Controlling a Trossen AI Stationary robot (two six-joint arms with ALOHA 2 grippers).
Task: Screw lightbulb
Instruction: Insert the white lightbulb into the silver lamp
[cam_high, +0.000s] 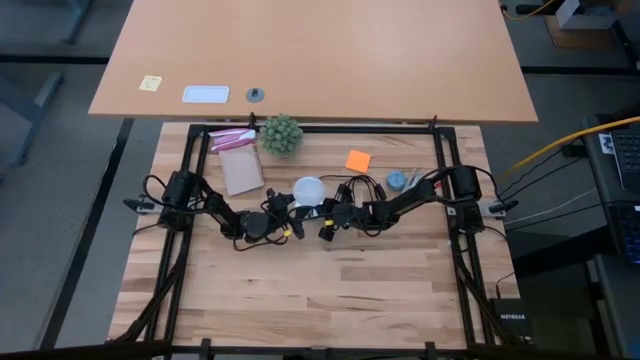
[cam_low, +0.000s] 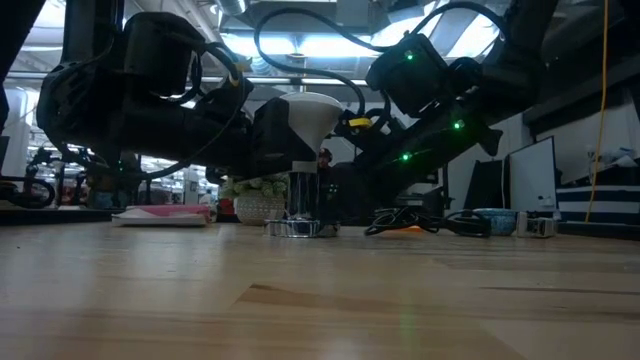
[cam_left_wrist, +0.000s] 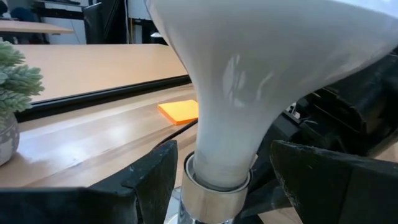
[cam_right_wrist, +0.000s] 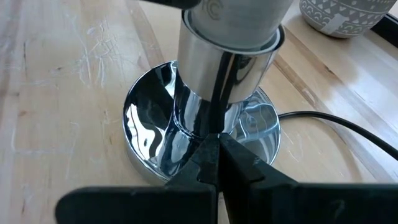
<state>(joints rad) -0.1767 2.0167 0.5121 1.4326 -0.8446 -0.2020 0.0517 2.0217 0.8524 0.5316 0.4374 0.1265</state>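
I count one lightbulb, one chrome socket base with one black cord, one potted plant, one orange note, one pink-and-brown packet and two grippers. All of these sit on a pale wooden slatted table inside a black frame. Beyond the plant stands a second, plain tabletop; the low view looks across into a lit workshop room with shelves and screens.

The lightbulb stands upright, its metal neck seated in the socket base, near the table's middle and just in front of the plant, toward my side. The orange note lies to the plant's right, the packet to its left.

I see the left gripper spread wide, one finger on each side of the bulb's neck; in the left wrist view a small gap appears on both sides, though I cannot rule out light contact. The right gripper is clenched on nothing, its tips pressed together and pointing at the socket base from just beside it.
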